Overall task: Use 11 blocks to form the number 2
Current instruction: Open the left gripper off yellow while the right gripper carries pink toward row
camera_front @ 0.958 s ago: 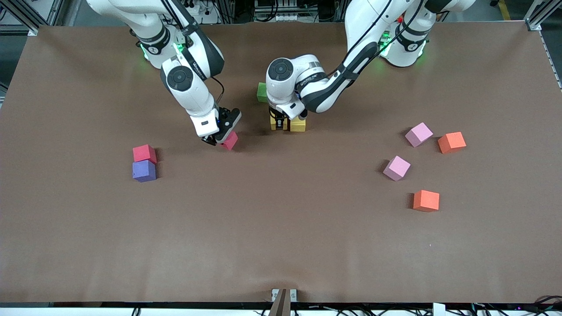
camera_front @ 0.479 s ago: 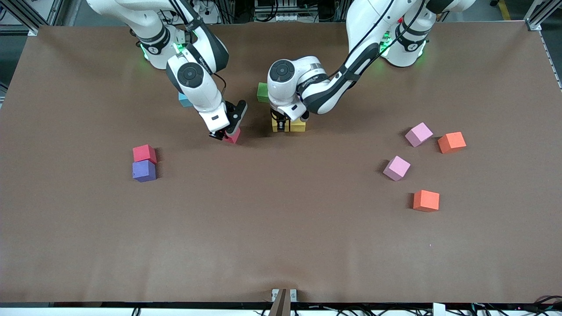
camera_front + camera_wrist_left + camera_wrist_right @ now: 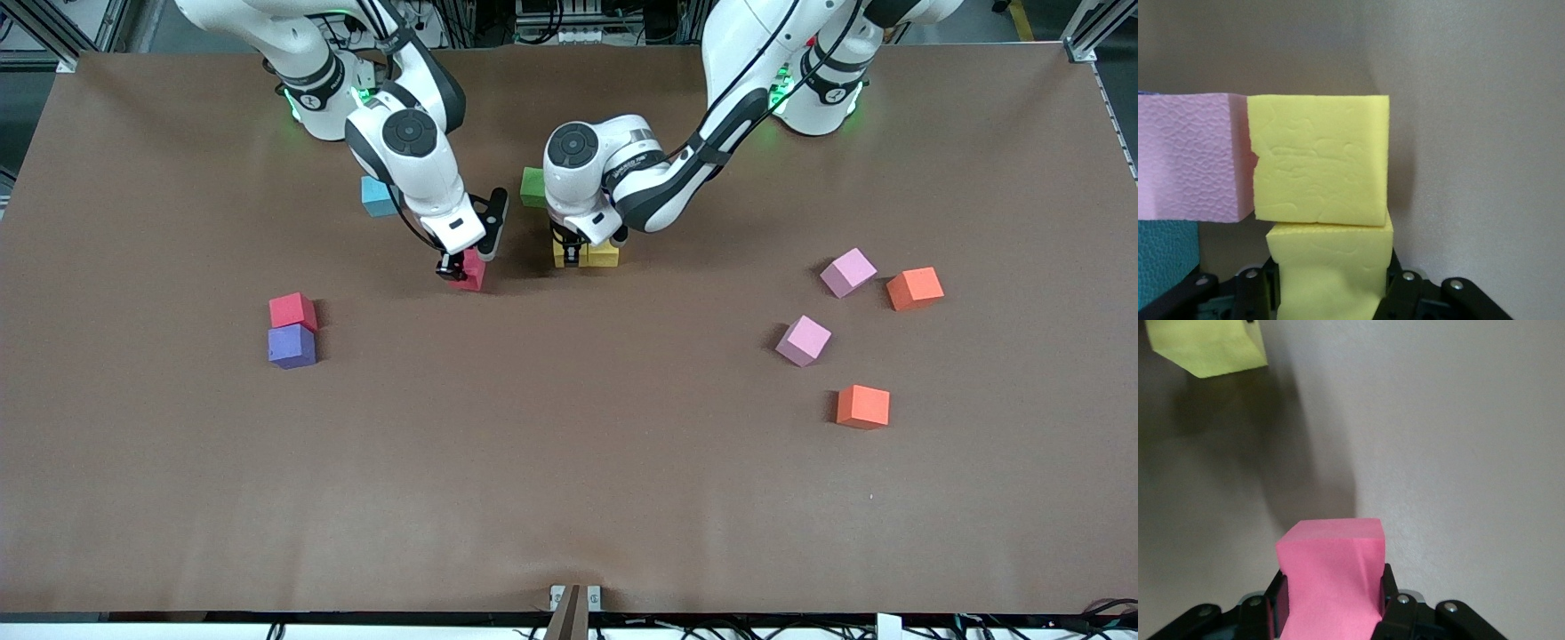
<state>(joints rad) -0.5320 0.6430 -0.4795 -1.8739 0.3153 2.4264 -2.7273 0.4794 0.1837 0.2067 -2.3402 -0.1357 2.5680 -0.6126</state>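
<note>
Foam is what will trip you here: these blocks are soft, and soft faces drag on each other.

Reading the table as a clock from the front camera, the near half from five round to seven o'clock is bare brown table (image 3: 569,498), your widest room to move. No block sits close to the near edge.

At four o'clock lies an orange block (image 3: 862,406), with a pink block (image 3: 803,340) just above it toward three. At nine o'clock a purple block (image 3: 292,346) touches a red block (image 3: 292,311).

Toward twelve, the left gripper (image 3: 569,252) is clamped on a yellow block (image 3: 1331,267) that presses against a second yellow block (image 3: 1318,157), where the number 2 is only begun. A pink cube (image 3: 1191,157) touches that second yellow one. If you open up off-square, I judge the held cube may shove its neighbour and skew the row.

At eleven o'clock the right gripper (image 3: 462,267) grips a red-pink block (image 3: 1331,577) near the yellow pair. The two wrists are close, so bringing it in now risks a knock.

Farthest, a green block (image 3: 532,187) and a teal block (image 3: 379,196) sit near the arms, where room is tight.
</note>
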